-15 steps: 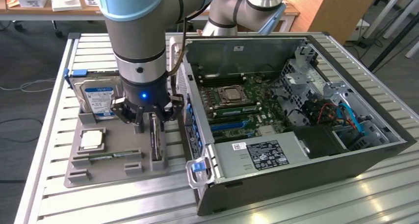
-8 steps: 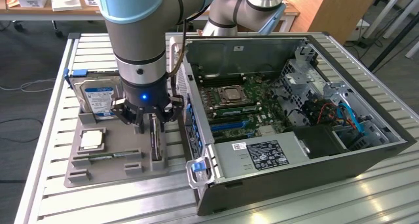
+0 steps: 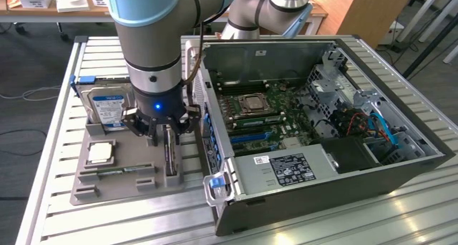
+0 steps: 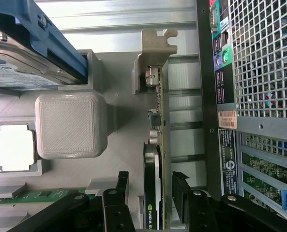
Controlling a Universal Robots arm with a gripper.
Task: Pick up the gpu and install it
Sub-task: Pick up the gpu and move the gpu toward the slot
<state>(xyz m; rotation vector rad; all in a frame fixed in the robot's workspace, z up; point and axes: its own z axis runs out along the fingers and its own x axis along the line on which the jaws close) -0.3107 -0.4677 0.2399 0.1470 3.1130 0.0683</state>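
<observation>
Beneath everything, a slatted metal table [image 3: 107,223]. On it, toward three o'clock on the exterior view's dial, an open computer case [image 3: 400,172]. Laid on its side with the panel off, most likely to turn the motherboard [image 3: 286,111] upward for a reach from above.

At nine o'clock from the case, just beside its rear wall, a grey parts tray [image 3: 93,194]. Moulded with a pocket per part, seemingly to fix each piece in a known pose. Over that tray, from the twelve o'clock edge of the picture, the robot arm [image 3: 150,36], wrist pointed straight down.

At about eleven o'clock from the gripper [image 4: 152,193], a silver blue-labelled hard drive [image 3: 106,108], propped upright in the tray's far corner. Along the tray edge nearest the case, the gpu [image 3: 170,159], with a metal bracket [image 4: 153,48] at one end. Stood on its long edge in a narrow slot, probably to offer both flat faces to a pinch from above.

Jaws spread wide, one black finger [image 4: 119,186] to each side of the card. Gaps visible on both sides, nothing clamped. Judged as lining up for the grasp, card not yet lifted.

At about eight o'clock from the gripper, a processor chip [image 3: 98,153], flat in a square pocket. At about seven o'clock, a green memory stick [image 3: 115,171], on its long edge in a groove.
</observation>
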